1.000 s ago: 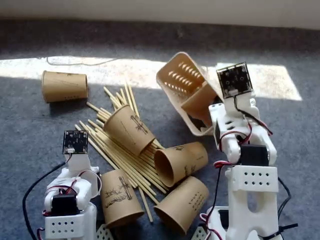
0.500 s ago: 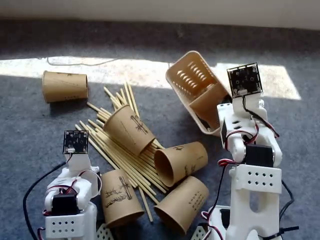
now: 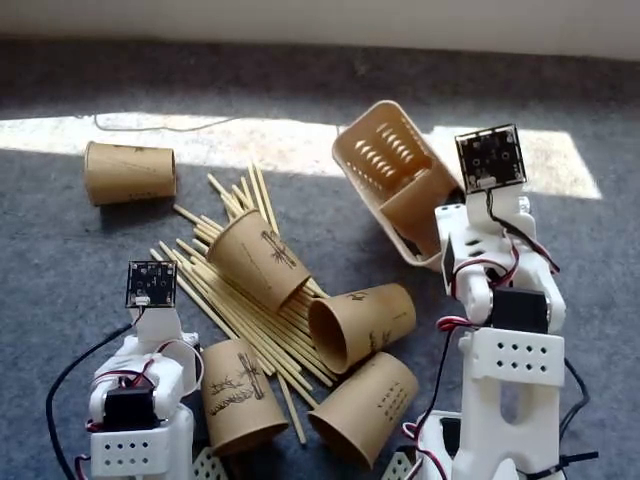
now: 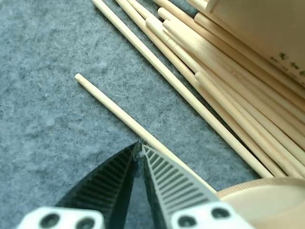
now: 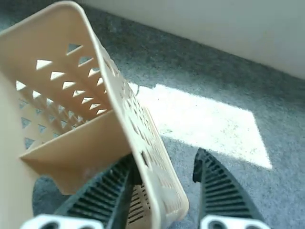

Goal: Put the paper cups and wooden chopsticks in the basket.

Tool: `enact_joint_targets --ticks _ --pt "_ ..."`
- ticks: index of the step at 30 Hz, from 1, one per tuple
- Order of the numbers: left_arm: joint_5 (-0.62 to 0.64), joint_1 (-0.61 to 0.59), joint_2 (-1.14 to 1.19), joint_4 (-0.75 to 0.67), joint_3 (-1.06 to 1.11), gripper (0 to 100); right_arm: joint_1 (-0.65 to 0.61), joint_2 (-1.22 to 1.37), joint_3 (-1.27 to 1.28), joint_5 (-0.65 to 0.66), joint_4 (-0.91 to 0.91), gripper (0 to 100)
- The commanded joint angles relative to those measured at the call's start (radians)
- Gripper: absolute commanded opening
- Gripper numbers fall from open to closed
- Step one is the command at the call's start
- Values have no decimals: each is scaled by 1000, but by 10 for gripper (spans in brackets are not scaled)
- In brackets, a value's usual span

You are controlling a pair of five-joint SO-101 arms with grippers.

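Several brown paper cups lie on their sides on the grey carpet: one far left [image 3: 130, 172], one on the chopsticks [image 3: 258, 258], and others near the front [image 3: 360, 322] [image 3: 365, 405] [image 3: 238, 395]. Wooden chopsticks [image 3: 245, 295] are spread in a loose pile under them. The beige basket [image 3: 385, 160] is tipped on its side at the right arm [image 3: 490, 290]. My right gripper [image 5: 164, 183] straddles the basket's wall [image 5: 143, 143]. My left gripper [image 4: 141, 148] is shut and empty, its tips on the carpet against a lone chopstick [image 4: 112, 107], beside the pile [image 4: 214, 81].
A bright sunlit strip [image 3: 270, 145] crosses the carpet behind the pile. A thin cable [image 3: 150, 122] lies at the back left. A pale wall [image 3: 320, 20] bounds the far side. Bare carpet lies left of the chopsticks [image 3: 60, 260].
The right arm and the basket have shifted to the right, mostly in the first half second. The left arm, the cups and the chopsticks have stayed put.
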Motion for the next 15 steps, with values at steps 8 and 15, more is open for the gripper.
enact_joint_targets --ticks 8,15 --pt "-8 -2 -10 3 19 7 12 -22 -147 -12 -2 176" --pt "-8 -2 -10 3 19 7 15 -21 -90 -48 -2 177"
